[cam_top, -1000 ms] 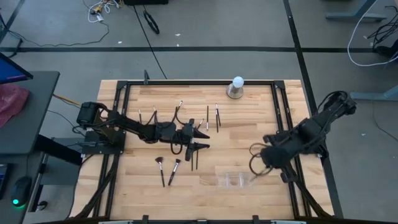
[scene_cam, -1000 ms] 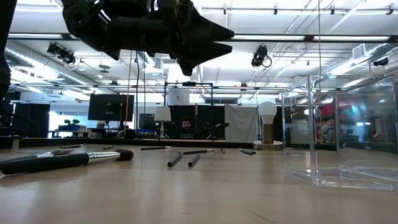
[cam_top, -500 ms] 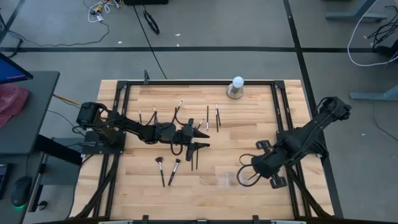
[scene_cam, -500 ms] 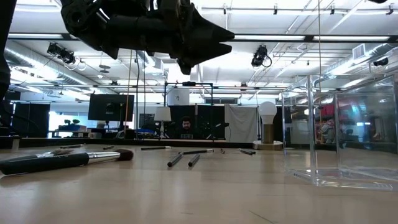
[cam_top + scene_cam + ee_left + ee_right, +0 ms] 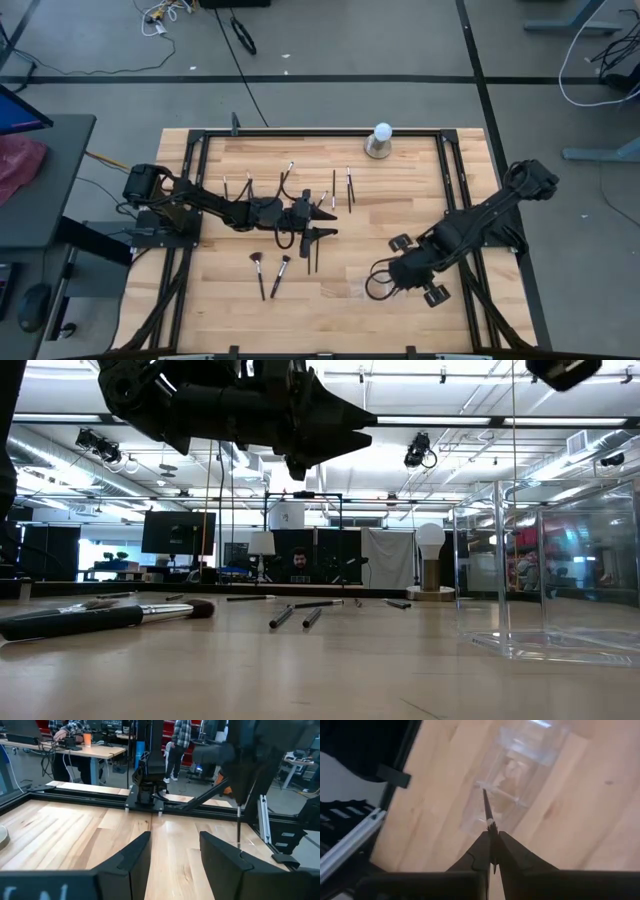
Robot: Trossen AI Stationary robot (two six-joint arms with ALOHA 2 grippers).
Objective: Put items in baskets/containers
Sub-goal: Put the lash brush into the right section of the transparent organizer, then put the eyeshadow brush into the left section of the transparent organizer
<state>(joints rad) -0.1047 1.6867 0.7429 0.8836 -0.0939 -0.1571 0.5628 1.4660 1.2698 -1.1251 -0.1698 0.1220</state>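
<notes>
1. The clear tray (image 5: 366,288) is standing at the table's near edge, right of middle, with nothing showing inside it so far. The right gripper (image 5: 491,836) is hanging over it, its fingers pinching a slim brush (image 5: 487,810) that is pointing down toward the tray.
2. The brush is sitting in a thin, end-on pinch, so it is probably going to swing or slip; if it is let go while tilting, it is likely to catch the low wall and end up outside.
3. The tray is looking light, so a brush tip or a finger pushing against its rim is liable to shove or tip it.
4. The left gripper (image 5: 325,226) is hovering above the middle of the table with its fingers spread and nothing between them; coming down, it is risking a scatter of the closely lying brushes beneath it.
5. Counting: one tray, one brush in the right gripper, and roughly eleven loose brushes (image 5: 280,276) lying on the table (image 5: 420,200), though the left arm is possibly covering more.
6. One white ball-shaped object (image 5: 381,133) is standing at the far edge, well apart from the work.
</notes>
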